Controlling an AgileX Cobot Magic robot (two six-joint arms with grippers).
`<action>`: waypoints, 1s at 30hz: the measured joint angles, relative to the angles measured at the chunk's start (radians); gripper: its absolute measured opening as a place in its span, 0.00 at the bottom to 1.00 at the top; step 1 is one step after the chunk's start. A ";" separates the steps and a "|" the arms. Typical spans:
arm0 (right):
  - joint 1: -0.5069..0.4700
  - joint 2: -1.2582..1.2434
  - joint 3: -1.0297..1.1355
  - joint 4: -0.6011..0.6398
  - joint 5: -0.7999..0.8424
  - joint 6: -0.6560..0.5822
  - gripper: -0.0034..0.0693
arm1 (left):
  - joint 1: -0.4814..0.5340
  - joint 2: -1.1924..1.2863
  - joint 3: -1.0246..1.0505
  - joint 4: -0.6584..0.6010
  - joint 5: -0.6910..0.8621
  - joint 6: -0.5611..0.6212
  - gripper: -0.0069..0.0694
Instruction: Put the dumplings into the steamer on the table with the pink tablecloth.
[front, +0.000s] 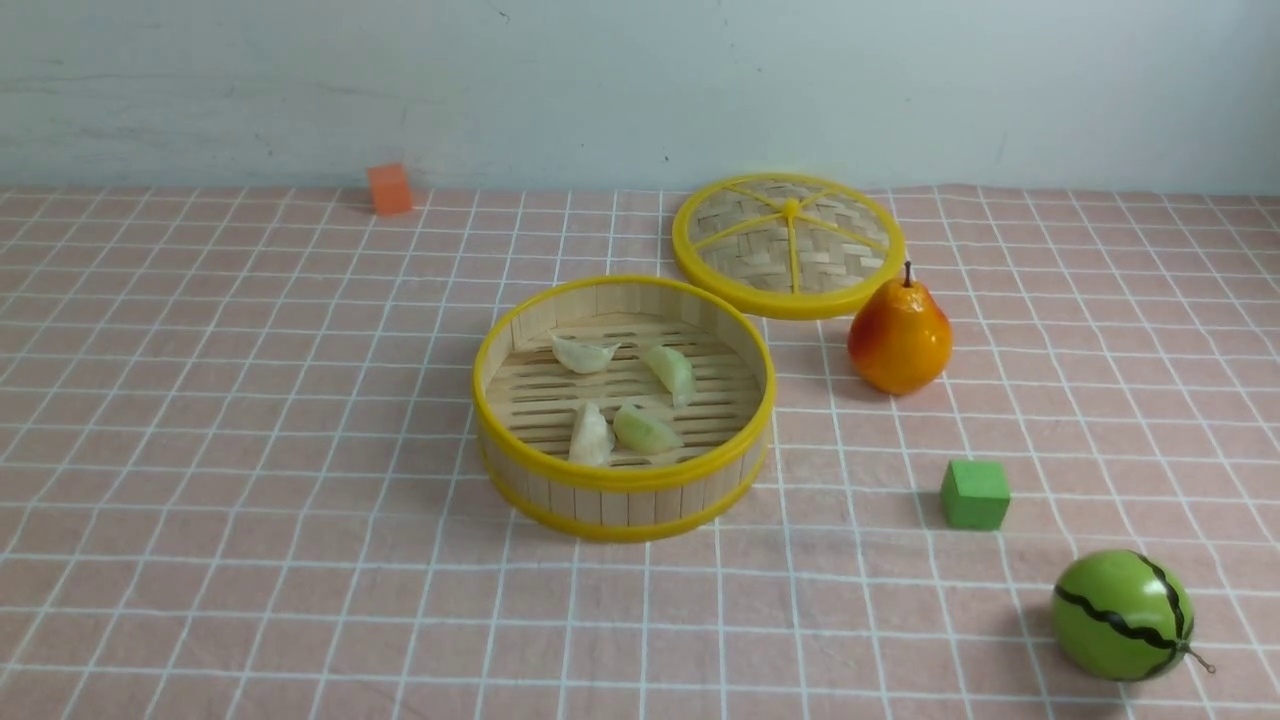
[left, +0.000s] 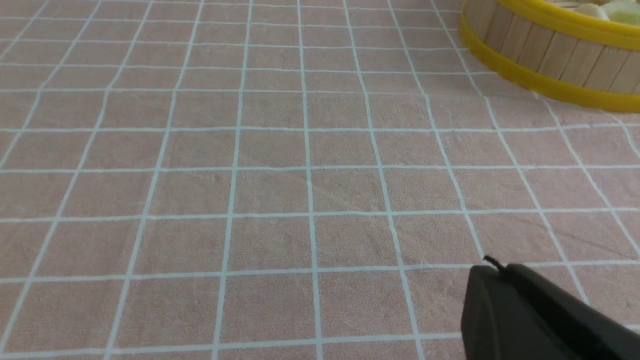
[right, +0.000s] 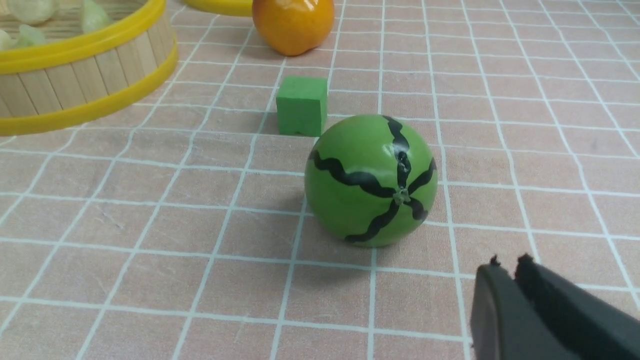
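The steamer (front: 600, 500) stands mid-table on the pink tablecloth (front: 250, 450). Several dumplings lie on its slatted floor: two cream-white ones (front: 585, 354) (front: 590, 436) and two pale green ones (front: 672, 372) (front: 645, 430). Neither gripper shows in the front view. In the left wrist view my left gripper (left: 495, 267) hangs shut and empty over bare cloth, well apart from the steamer's wall (left: 550, 55). In the right wrist view my right gripper (right: 507, 262) has its fingers together with only a notch at the tips. It holds nothing and sits just short of a toy watermelon (right: 370, 180).
The flat woven lid (front: 789, 245) lies behind the steamer to its right. An orange pear (front: 899, 337), a green cube (front: 974, 494) and the watermelon (front: 1122, 615) stand on the right side. An orange cube (front: 389, 188) sits by the back wall.
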 joint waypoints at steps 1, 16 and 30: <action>0.000 0.000 0.000 0.000 0.000 0.000 0.13 | 0.000 0.000 0.000 -0.001 0.000 0.000 0.07; 0.000 0.000 0.000 0.000 0.001 0.000 0.16 | 0.000 0.000 0.000 -0.002 0.001 0.000 0.07; 0.000 0.000 0.000 0.000 0.001 0.000 0.17 | 0.000 0.000 0.000 -0.002 0.001 0.000 0.07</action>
